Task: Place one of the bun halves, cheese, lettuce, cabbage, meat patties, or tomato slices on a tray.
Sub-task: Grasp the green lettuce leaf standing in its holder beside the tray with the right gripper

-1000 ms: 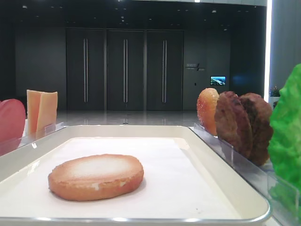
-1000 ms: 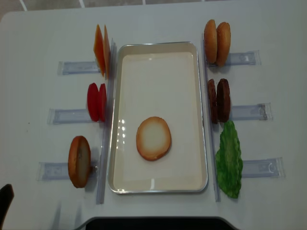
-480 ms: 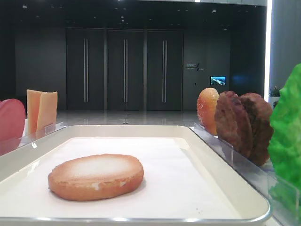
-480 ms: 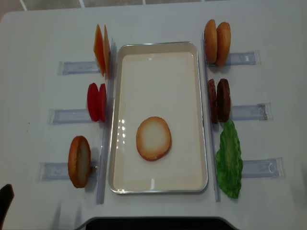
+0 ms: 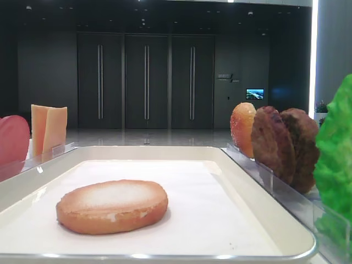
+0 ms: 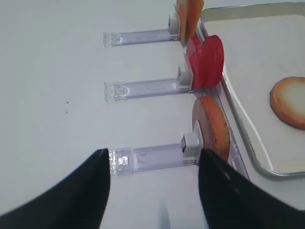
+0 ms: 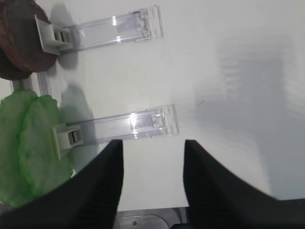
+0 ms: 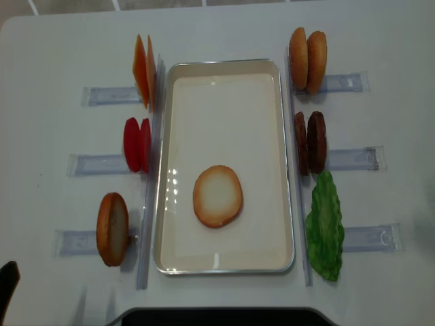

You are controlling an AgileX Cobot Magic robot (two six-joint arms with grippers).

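Observation:
A pale-faced bun half [image 8: 217,196] lies flat on the paper-lined tray [image 8: 224,102]. Another bun half [image 8: 112,229] stands in the near left holder, and two glossy ones [image 8: 307,60] stand at the far right. Cheese [image 8: 143,71] and tomato slices [image 8: 137,145] stand left of the tray. Meat patties [image 8: 310,142] and lettuce [image 8: 325,227] are on its right. Cabbage is out of view. My left gripper [image 6: 152,157] is open and empty, short of the bun's holder [image 6: 152,157]. My right gripper [image 7: 153,148] is open and empty, right of the lettuce [image 7: 24,143].
Clear plastic holders [image 8: 367,238] stick out sideways from each food item on both sides of the tray. A dark part of an arm [image 8: 7,285] shows at the bottom left corner. A dark edge [image 8: 217,316] runs along the table's near side.

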